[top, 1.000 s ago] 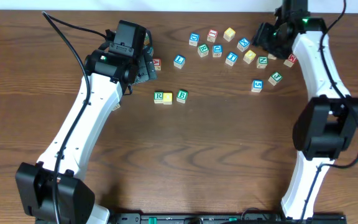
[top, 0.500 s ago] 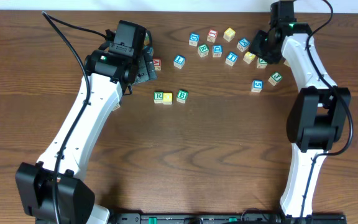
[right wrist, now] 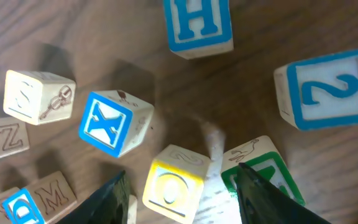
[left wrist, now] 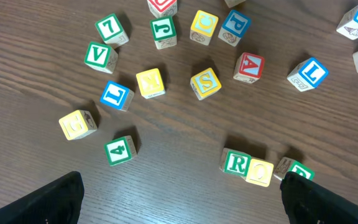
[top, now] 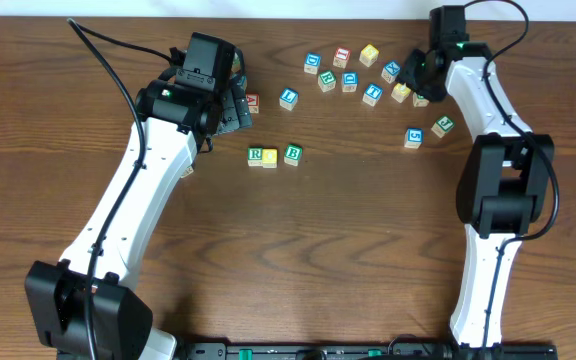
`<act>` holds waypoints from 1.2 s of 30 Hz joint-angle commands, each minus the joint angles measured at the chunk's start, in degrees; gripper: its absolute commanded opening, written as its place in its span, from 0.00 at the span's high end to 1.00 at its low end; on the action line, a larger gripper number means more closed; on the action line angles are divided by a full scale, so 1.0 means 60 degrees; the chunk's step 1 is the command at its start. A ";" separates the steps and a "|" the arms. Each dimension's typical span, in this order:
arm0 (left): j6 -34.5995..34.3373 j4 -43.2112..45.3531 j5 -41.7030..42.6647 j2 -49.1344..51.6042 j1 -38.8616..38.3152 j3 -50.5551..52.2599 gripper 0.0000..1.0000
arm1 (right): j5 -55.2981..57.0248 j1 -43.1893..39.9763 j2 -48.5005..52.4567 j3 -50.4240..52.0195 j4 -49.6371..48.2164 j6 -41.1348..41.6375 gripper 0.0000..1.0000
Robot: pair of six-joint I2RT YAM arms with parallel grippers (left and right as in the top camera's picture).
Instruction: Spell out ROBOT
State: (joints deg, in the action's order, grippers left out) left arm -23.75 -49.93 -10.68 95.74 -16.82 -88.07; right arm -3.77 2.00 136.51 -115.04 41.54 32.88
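Observation:
A row of cubes lies mid-table: green R (top: 255, 155), yellow O (top: 270, 157) and green B (top: 293, 154). The left wrist view shows the R (left wrist: 235, 163) and O (left wrist: 260, 172) touching, and the B (left wrist: 300, 169) partly behind a finger. My left gripper (top: 236, 105) (left wrist: 185, 208) hovers open and empty up-left of the row. My right gripper (top: 411, 80) (right wrist: 180, 173) is low over the far cluster. Its open jaws straddle a second yellow O cube (top: 401, 92) (right wrist: 176, 183), with a gap on each side. I cannot pick out a T.
Around the right gripper lie a blue X (right wrist: 110, 121), a blue H (right wrist: 197, 25), a blue 2 (right wrist: 325, 90) and a green cube (right wrist: 272, 171) against the right finger. Several more cubes, such as the red A (left wrist: 248, 65) and yellow S (left wrist: 205, 83), lie under the left arm.
The right gripper has swung left and come down over the yellow O cube in the far cluster. The left arm and the R, O, B row have not moved.

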 commanded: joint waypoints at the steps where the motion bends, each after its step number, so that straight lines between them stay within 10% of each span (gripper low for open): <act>1: -0.0011 -0.0029 -0.0080 -0.0073 0.0022 -0.0091 0.00 | 0.0076 0.0124 0.0557 -0.0051 -0.0058 -0.0113 0.48; 36: -0.0011 -0.0029 -0.0080 -0.0073 0.0022 -0.0091 0.00 | 0.0310 0.0787 -0.0696 -0.0051 0.0583 -0.1974 0.39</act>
State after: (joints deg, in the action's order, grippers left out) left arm -23.75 -49.93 -10.68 95.74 -16.82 -88.05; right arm -4.38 5.91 134.34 -115.52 44.82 20.23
